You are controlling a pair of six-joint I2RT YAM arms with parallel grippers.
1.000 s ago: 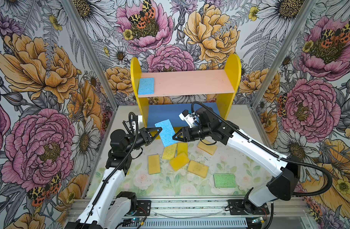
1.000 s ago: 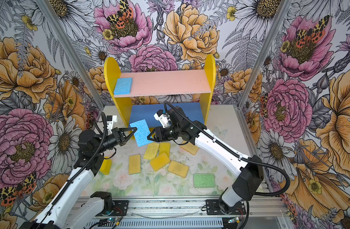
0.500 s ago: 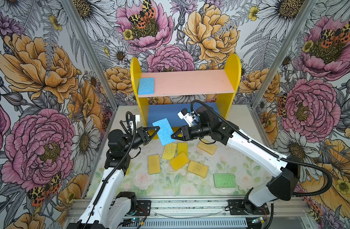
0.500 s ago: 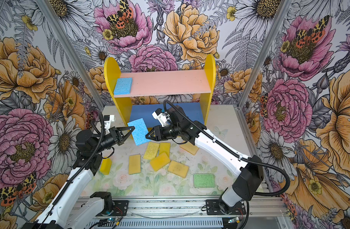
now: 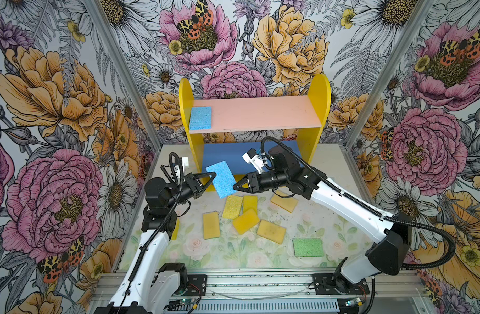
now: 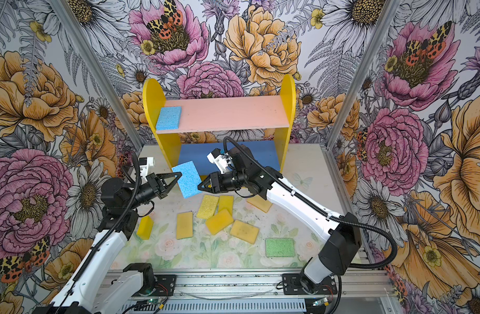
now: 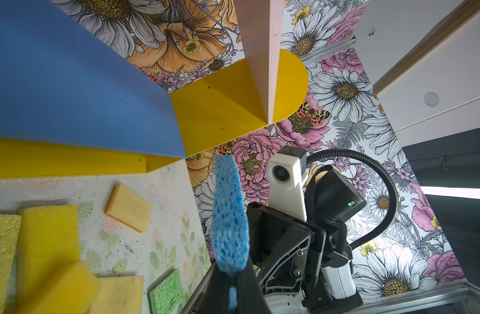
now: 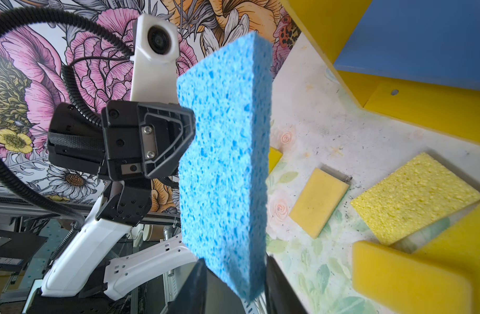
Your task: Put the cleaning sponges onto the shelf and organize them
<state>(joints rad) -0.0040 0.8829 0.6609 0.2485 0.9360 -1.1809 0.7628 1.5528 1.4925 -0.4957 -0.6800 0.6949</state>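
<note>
Low in a top view a green sponge (image 5: 307, 246) and several yellow sponges (image 5: 245, 220) lie on the desk (image 5: 233, 257). At mid-frame the left hand (image 5: 211, 178) clenches a tilted blue sponge (image 5: 221, 180) off the desk; the right hand (image 5: 234, 186) straddles its far corner, grip impossible to tell. Beyond, a second blue sponge (image 5: 200, 118) lies left on the pink board (image 5: 260, 114) of the shelf (image 5: 319, 89)

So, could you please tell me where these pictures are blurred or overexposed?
In both top views the light is even and everything sharp, down to the green sponge; in the left wrist view the blue sponge goes soft near the left pincer, and a bright strip is blown out; in the right wrist view the nearest yellow sponge is out of focus.
</note>
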